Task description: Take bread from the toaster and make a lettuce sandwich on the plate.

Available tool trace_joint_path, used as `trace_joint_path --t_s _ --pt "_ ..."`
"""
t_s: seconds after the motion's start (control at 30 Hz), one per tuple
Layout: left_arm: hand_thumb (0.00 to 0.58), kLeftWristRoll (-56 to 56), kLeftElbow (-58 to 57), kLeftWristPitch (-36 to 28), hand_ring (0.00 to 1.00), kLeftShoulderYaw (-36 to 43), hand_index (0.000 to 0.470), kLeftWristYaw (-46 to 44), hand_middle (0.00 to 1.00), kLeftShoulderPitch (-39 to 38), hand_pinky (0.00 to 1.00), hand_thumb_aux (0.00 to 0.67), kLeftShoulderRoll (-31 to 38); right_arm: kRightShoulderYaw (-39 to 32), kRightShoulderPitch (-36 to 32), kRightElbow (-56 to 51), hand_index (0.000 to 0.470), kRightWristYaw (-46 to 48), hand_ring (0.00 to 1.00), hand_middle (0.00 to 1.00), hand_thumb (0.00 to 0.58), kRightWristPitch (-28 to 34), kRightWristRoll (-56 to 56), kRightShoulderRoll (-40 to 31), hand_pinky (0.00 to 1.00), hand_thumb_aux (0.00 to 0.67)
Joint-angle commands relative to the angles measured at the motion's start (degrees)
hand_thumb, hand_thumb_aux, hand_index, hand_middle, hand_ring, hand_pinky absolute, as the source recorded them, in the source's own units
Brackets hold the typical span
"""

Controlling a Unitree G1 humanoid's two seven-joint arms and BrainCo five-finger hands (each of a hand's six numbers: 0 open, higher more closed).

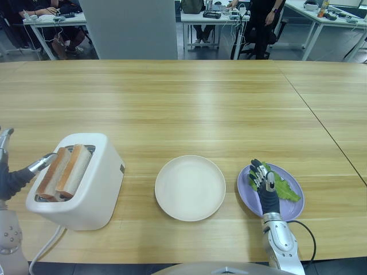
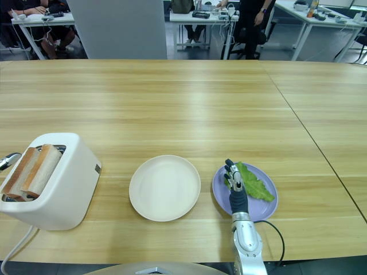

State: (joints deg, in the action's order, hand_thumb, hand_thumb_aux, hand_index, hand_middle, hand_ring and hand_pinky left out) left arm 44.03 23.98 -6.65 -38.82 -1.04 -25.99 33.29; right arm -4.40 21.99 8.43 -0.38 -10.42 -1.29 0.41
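Note:
A white toaster stands at the table's near left with two bread slices sticking out of its slots. My left hand is beside the toaster's left side, one fingertip just short of the left slice, holding nothing. A cream plate lies bare in the near middle. To its right, a purple plate holds a green lettuce leaf. My right hand rests over the purple plate's left part, fingers extended, over the left part of the lettuce.
The toaster's white cord trails off the near edge. A black cable loops by my right wrist. A seam splits the wooden table on the right. Desks, chairs and people stand far behind.

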Motion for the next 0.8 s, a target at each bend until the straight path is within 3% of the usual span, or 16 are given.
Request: trace_joint_path --t_s 0.03,0.67,0.7,0.73,0.8 --pt "0.000 -0.5 -1.8 -0.6 0.00 1.4 0.000 -1.5 0.00 -0.5 0.00 0.000 0.1 0.3 -0.1 0.6 0.000 0.3 0.00 0.00 0.000 0.4 0.7 0.1 0.00 0.000" --pt "0.014 -0.4 -9.3 -2.3 0.00 8.3 0.005 -0.9 0.00 -2.3 0.00 0.008 -0.8 3.5 1.2 3.5 0.000 0.9 0.00 0.00 0.000 0.3 4.5 0.2 0.00 0.000" --pt "0.553 -0.6 -9.3 -2.4 0.00 8.4 0.361 -0.9 0.00 -2.2 0.00 0.525 -0.8 3.5 1.1 3.3 0.000 0.9 0.00 0.00 0.000 0.3 4.5 0.2 0.00 0.000" --pt "0.580 -1.1 -9.3 -2.2 0.00 8.3 0.460 -0.7 0.00 -2.0 0.00 0.670 -0.9 3.4 1.1 3.0 0.000 0.9 0.00 0.00 0.000 0.4 4.3 0.2 0.00 0.000" --pt "0.580 -1.9 -8.8 -2.2 0.00 8.2 0.460 -0.8 0.00 -1.6 0.00 0.670 -1.0 3.3 1.0 2.4 0.000 0.8 0.00 0.00 0.000 0.4 4.1 0.3 0.00 0.000"
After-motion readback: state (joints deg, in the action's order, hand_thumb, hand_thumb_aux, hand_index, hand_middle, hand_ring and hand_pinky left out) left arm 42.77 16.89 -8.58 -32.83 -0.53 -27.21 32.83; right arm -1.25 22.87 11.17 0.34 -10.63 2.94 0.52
